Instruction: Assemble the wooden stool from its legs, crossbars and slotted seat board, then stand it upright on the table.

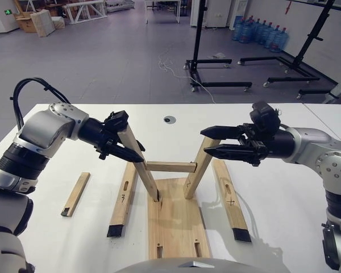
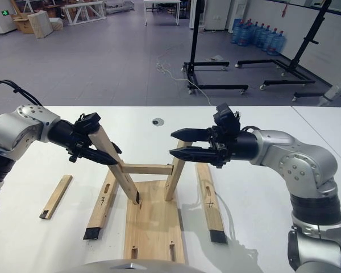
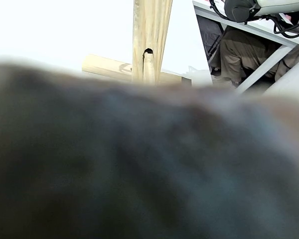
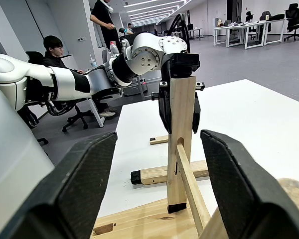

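The left gripper (image 1: 131,152) clamps 1 leg (image 1: 149,181); the right gripper (image 1: 206,141) gapes at another leg (image 1: 196,170).

L arm (image 1: 45,133) enters from L side, elbow bent, forearm angled inward & slightly down. L end effector (image 1: 133,152) is clamped on the upper end of a stool leg (image 1: 149,179), one finger each side. R arm (image 1: 315,149) is bent at the elbow, forearm approx level, pointing inward. R end effector (image 1: 204,141) has fingers spread apart, one above the other, tips toward the L end effector.
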`<control>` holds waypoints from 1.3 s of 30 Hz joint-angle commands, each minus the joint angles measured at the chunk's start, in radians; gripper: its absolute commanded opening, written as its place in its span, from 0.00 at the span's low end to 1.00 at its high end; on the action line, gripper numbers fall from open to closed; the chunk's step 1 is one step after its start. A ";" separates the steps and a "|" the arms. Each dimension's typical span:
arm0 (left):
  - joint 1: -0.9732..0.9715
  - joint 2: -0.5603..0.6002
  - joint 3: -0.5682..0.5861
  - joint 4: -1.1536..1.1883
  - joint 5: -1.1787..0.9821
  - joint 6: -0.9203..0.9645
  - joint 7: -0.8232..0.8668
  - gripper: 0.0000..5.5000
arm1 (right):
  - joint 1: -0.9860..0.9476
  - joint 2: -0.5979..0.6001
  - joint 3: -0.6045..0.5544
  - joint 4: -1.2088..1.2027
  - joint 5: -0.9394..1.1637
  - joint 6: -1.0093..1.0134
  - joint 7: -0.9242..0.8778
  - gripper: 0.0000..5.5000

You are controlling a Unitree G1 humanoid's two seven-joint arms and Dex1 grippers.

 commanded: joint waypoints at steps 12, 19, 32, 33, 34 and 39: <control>0.052 -0.042 -0.305 -0.094 0.168 0.054 -0.053 0.37 | 0.119 0.016 0.036 -0.061 0.032 0.043 -0.123 0.56; 0.005 -0.036 -0.356 -0.102 0.213 0.023 -0.077 0.37 | 0.161 0.030 0.029 -0.081 0.055 0.025 -0.172 0.56; -0.086 -0.055 -0.427 -0.207 0.253 -0.012 -0.103 0.37 | 0.220 0.058 0.032 -0.108 0.079 -0.014 -0.243 0.56; -0.091 -0.056 -0.428 -0.217 0.258 -0.015 -0.104 0.37 | 0.222 0.059 0.033 -0.109 0.082 -0.017 -0.247 0.56; -0.097 -0.056 -0.427 -0.227 0.259 -0.017 -0.106 0.37 | 0.225 0.061 0.033 -0.111 0.083 -0.020 -0.252 0.56; -0.131 -0.060 -0.424 -0.276 0.247 -0.008 -0.112 0.37 | 0.239 0.070 0.036 -0.120 0.085 -0.036 -0.273 0.56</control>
